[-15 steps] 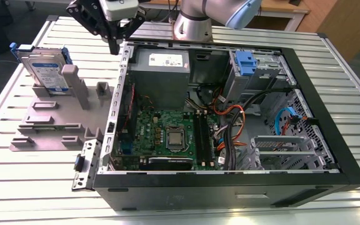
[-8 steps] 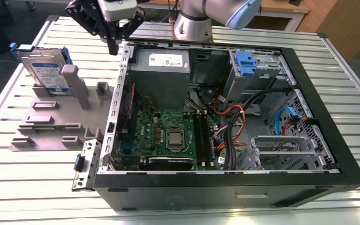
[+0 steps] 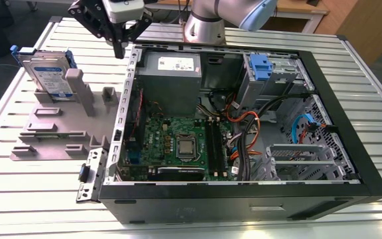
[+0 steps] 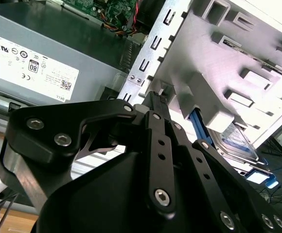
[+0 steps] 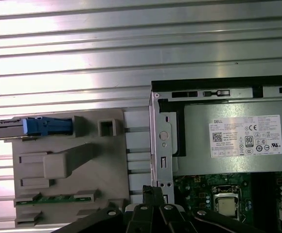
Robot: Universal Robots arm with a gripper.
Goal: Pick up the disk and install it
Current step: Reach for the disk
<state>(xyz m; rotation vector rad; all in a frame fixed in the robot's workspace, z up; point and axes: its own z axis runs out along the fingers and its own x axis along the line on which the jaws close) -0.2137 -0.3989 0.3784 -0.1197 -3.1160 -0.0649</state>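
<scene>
Right now the gripper point(image 3: 119, 46), fingers pinched together and empty, hangs above the case's point(image 3: 244, 204) edge by the power supply, while the disk point(image 3: 45, 72) stands on edge in the grey holder point(image 3: 51, 127), lower and off to the exterior view's left.

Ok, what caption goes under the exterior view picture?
The shut gripper hangs over the edge of the open computer case, with the disk standing in the grey holder beside it.

The disk point(image 3: 45, 74) is silver with white-and-blue patches, its caddy point(image 3: 20, 51) blue; the motherboard point(image 3: 157, 134) is green, the computer case point(image 3: 244, 201) black.
</scene>
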